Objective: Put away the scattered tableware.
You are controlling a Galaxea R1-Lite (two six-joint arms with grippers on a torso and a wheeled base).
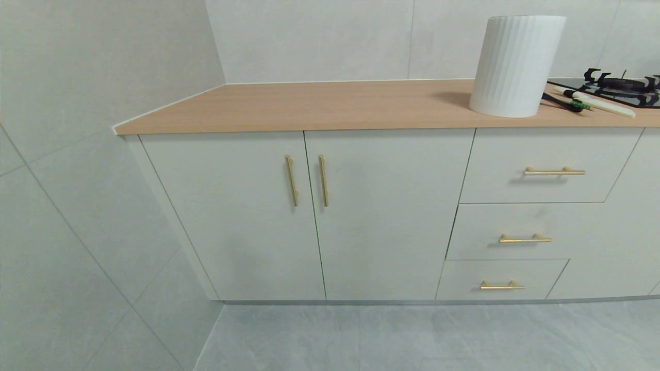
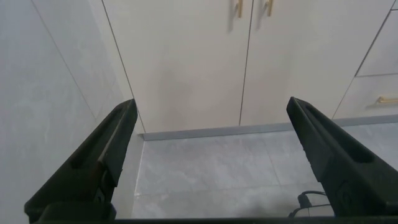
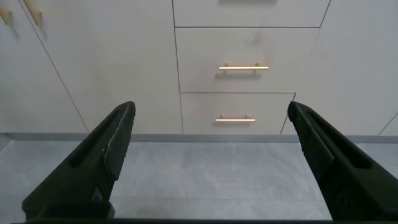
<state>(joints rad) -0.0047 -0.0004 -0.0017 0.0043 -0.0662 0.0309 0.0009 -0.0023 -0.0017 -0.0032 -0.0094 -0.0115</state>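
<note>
**At the counter's far right: tableware not yet put away**

On the wooden counter [image 1: 319,105], a few long utensils [image 1: 598,103] lie loose, flat and crossing one another. They sit between a tall white ribbed holder [image 1: 515,64] and the black hob [image 1: 619,85], just beside the holder's base. One is pale and slender, one dark-handled, and one shows a green part; their exact types are too small to tell.

Nothing appears stowed, so the task is judged to be at its start. Every piece remains to be picked up and placed, probably in the holder or in one of the shut drawers [image 1: 554,171].

Both arms hang low before the cabinet fronts, well apart from the utensils. The left gripper [image 2: 211,102] faces the doors [image 2: 186,56], jaws spread wide and empty. The right gripper [image 3: 210,106] faces the lower drawers, likewise wide and empty.
</note>
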